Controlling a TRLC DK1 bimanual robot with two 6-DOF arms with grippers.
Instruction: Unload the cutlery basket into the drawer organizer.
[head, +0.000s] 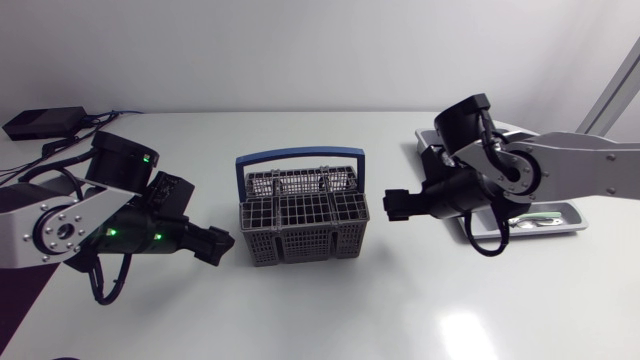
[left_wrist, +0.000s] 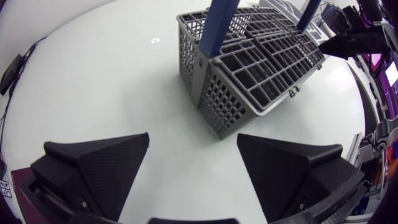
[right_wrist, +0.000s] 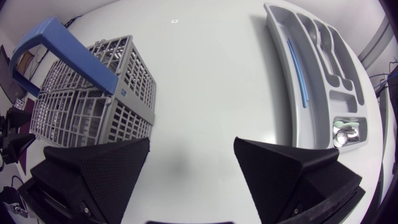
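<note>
Your left fingers (left_wrist: 106, 165) stand wide apart with nothing between them, only bare counter (left_wrist: 93, 74) showing in the gap. The basket (left_wrist: 249, 81) sits ahead of them with a corner turned towards you, well apart from both tips.

Your right fingers (right_wrist: 99, 168) are spread just as wide and are also empty. From that arm the basket is ahead and off to one side, and the organizer (right_wrist: 318, 81) is ahead and off to the other, so the gap points at plain counter between the two.

From above, the two arms flank the basket, one at each end. The blue handle (head: 300, 158) stands upright over the basket. I'd judge this layout gives each arm its own way in. The organizer lies on the right arm's side, partly under that arm, so the right arm looks like the natural one for carrying.

The organizer already holds a blue stick (right_wrist: 297, 74) in one long slot and some metal pieces (right_wrist: 345, 134) in an end pocket. No cutlery pokes above the basket's rim. You cannot tell from here whether anything lies deeper in its cells.
</note>
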